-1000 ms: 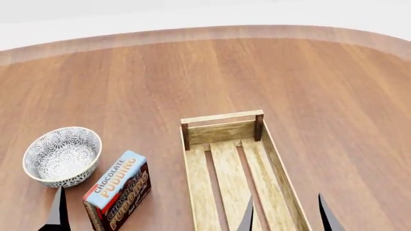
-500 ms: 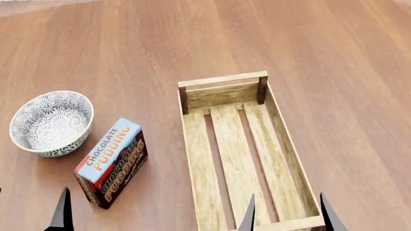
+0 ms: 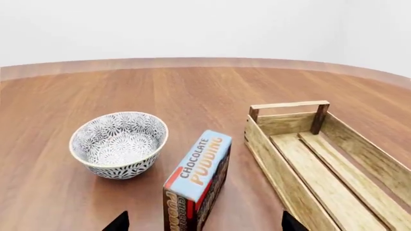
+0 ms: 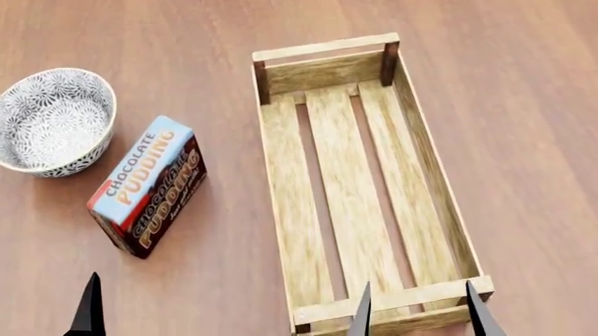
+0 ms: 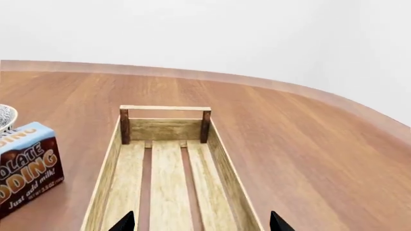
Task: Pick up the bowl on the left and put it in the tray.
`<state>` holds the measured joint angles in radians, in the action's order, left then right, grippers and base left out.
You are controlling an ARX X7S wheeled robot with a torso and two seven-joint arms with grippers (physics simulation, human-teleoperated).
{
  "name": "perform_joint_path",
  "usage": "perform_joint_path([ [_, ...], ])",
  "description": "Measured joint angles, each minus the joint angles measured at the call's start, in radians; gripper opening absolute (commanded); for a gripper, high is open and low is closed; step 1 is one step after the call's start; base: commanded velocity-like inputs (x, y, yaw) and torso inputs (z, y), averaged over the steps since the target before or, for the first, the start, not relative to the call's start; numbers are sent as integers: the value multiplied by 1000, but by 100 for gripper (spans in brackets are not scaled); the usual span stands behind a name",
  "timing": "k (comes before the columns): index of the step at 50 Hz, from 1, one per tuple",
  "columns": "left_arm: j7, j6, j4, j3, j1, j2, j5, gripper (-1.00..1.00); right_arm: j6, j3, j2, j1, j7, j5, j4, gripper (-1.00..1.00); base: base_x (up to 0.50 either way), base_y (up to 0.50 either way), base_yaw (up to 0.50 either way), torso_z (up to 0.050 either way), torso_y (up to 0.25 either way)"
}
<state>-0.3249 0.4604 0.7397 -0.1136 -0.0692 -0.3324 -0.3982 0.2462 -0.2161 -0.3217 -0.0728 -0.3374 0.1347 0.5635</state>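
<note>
Fingers first, nearest the cameras. Right gripper: two dark fingers show at the bottom edge of the head view, spread wide, one over the near end rail of the tray, the other just beyond its near right corner. Nothing between them; contact with the tray cannot be told from this view. In the right wrist view the same two tips sit far apart at the bottom edge, with the tray interior running away between them. Right fingers open, empty.

Left gripper: in the left wrist view two dark tips are just visible at the bottom edge, set wide, the chocolate pudding box lying between them and farther out. Head view shows only one left fingertip over bare wooden surface, short of the box. Left fingers open, holding nothing, touching nothing that can be seen.

Chocolate pudding box: stands on its long narrow side on the surface, turned at an angle, between bowl and tray, apart from both.

Tray: long slatted wooden crate with darker corner posts, long axis running away from the robot, right of the box. Nothing in it.

Bowl: white with grey-black floral pattern, upright on the surface at far left, just left of the far half of the box, well apart from the tray. Not gripped by either gripper.
</note>
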Motion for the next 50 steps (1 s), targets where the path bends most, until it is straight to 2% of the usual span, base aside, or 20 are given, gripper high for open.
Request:
perform_joint_path([
  [12,-3,-9,0,-3,-1,-7,1,100,1,-2,-5,1,-4,4,2,100,0,0,0,38,-206],
  [35,-48,14,26,29,2,-15,-20,100,8,-3,-16,-2,-17,10,25,100,0,0,0,1,0],
  [50,-102,94,49,91,41,-22,-96,100,8,-1,-24,-4,-23,16,32,100,0,0,0,0,0],
])
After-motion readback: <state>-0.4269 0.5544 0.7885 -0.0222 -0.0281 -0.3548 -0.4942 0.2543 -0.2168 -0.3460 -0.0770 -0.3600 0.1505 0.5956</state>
